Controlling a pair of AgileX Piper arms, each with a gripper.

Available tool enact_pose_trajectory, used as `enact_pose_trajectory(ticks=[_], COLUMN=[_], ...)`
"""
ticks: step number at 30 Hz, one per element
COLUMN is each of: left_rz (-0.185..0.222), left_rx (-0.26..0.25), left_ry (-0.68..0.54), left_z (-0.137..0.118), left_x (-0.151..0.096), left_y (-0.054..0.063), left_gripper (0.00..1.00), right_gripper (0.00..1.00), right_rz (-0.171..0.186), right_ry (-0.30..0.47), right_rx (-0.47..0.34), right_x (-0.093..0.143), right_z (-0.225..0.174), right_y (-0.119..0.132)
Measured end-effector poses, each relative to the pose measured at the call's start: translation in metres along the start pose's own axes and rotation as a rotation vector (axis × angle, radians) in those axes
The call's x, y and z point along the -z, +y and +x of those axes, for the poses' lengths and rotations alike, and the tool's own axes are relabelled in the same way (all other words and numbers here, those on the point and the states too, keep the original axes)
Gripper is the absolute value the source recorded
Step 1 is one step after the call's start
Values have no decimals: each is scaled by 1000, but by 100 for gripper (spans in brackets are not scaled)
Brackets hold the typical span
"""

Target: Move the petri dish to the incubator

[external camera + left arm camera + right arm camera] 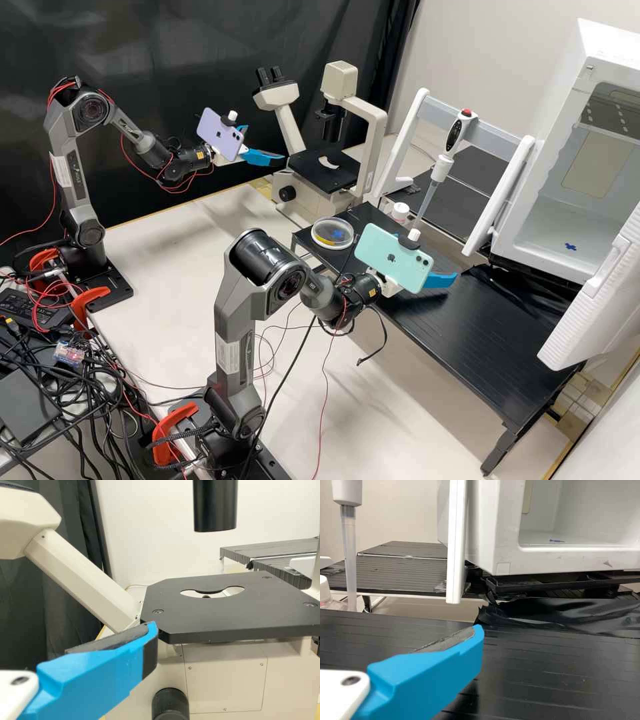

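Black slatted platform, petri dish apart from right hand

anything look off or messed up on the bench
Black sheeting by the incubator lies crumpled instead of flat, and cables are tangled at the high view's left. The petri dish sits on the black stand; I see no spill around it.

- The curtain is made of dark cloth.
- The petri dish is formed of clear, glossy plastic.
- The microscope stage is finished smooth and matt.
- The black table is finely grooved.
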Motion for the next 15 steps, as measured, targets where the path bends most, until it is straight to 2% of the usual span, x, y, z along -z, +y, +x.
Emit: enact_pose_trajectory(ticks=[10,13,15], left_rz=[0,0,0], left_rx=[0,0,0], left_ry=[0,0,0], left_z=[0,0,0], left_x=[0,0,0], left_y=[0,0,0], left_gripper=[100,100,100], right_gripper=[100,100,100], right_rz=[2,26,37], right_ry=[-3,2,49], right_rx=[4,5,-8], right_x=[-1,1,9], right_z=[-3,-19,-32], right_y=[-1,-1,1])
